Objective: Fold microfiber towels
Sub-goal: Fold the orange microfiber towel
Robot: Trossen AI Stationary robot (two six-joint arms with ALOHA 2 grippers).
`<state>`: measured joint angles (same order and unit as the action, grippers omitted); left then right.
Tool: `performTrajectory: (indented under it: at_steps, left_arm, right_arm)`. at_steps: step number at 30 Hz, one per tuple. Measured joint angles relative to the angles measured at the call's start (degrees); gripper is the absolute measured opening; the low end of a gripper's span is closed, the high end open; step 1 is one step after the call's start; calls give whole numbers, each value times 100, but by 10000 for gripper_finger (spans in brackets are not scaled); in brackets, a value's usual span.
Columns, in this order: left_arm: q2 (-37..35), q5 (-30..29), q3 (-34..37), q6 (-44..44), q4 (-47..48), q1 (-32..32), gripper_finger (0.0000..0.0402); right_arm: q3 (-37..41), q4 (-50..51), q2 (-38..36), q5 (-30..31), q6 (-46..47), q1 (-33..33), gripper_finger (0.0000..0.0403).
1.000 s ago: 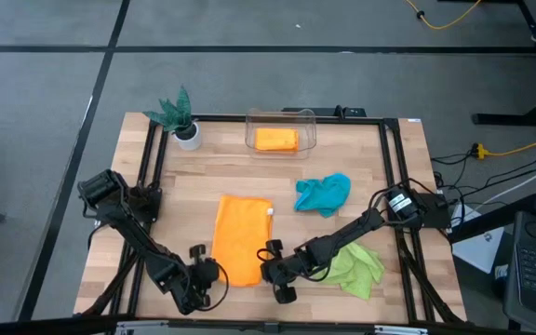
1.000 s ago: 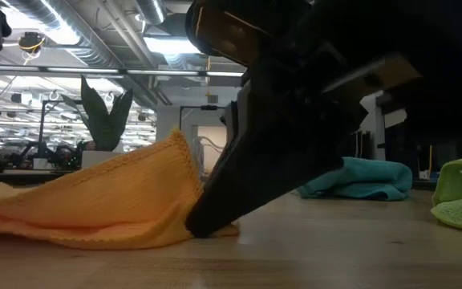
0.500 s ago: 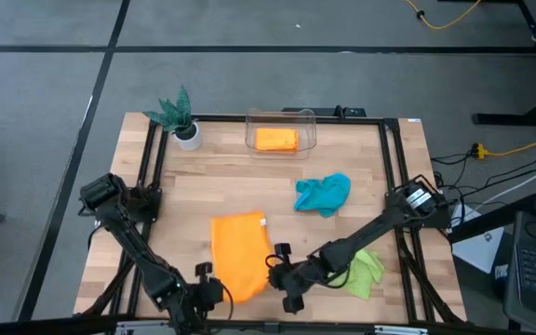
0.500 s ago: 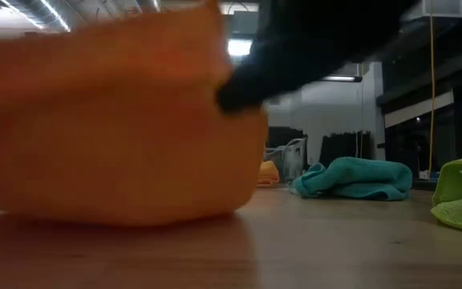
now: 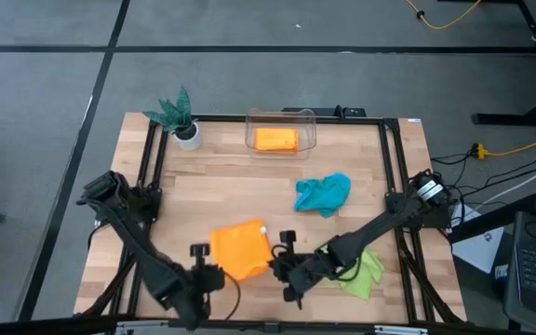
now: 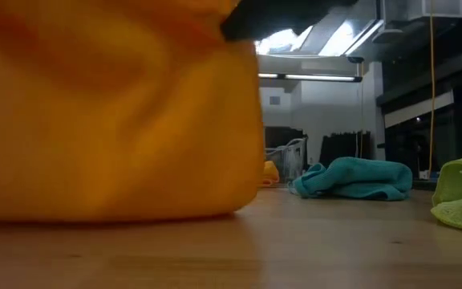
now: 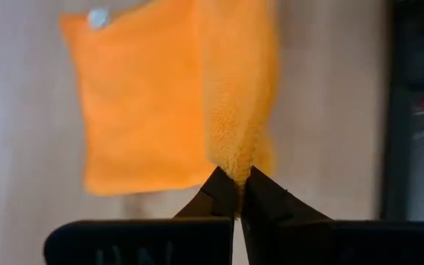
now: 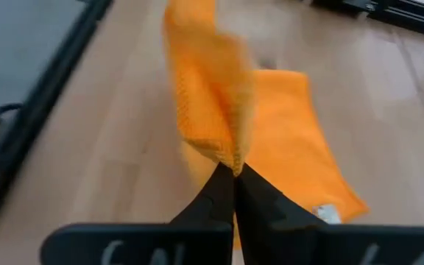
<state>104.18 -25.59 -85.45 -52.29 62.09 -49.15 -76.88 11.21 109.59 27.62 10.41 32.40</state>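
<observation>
We see the left gripper point(image 5: 214, 275) pinched fully closed on the near left corner of the orange towel point(image 5: 239, 249), its two dark wedge-shaped fingers point(image 7: 216, 197) meeting tip to tip with a fold of fuzzy pile caught between them, and the right gripper point(image 5: 275, 264) likewise pinched tight on the near right corner, its fingers point(image 8: 217, 193) clamped on a raised flap whose waffle-like weave shows clearly in the right wrist view; between the two grips the towel's near edge is lifted off the wood while its far part lies flat on the table point(image 5: 249, 181), a small white label at one far corner. From above we make the cloth out as a short, slightly crumpled rectangle near the table's front edge, its near edge running left to right between the grippers; in the low view it hangs as a soft orange curtain filling much of the left half of the picture. We find the teal towel point(image 5: 324, 194) bunched in a loose heap right of centre, and the lime green towel point(image 5: 361, 270) rumpled at the front right, partly under the right arm. A second orange towel point(image 5: 275, 140) sits folded into a neat block inside a clear plastic bin point(image 5: 307, 119) at the back edge, with a small green plant point(image 5: 177, 113) in a white pot at the back left corner of the pale planked tabletop, which a black frame borders
</observation>
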Motion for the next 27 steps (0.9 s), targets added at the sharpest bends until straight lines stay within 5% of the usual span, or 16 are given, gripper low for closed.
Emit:
performTrajectory:
  at_steps: [17, 27]
  left_arm:
    - [2, 502, 1397, 159, 246, 1071, 3]
    - [2, 364, 1471, 491, -36, 1356, 89]
  right_arm:
    - [0, -117, 653, -30, -1, -1233, 11]
    - [0, -49, 653, -224, 425, -1339, 53]
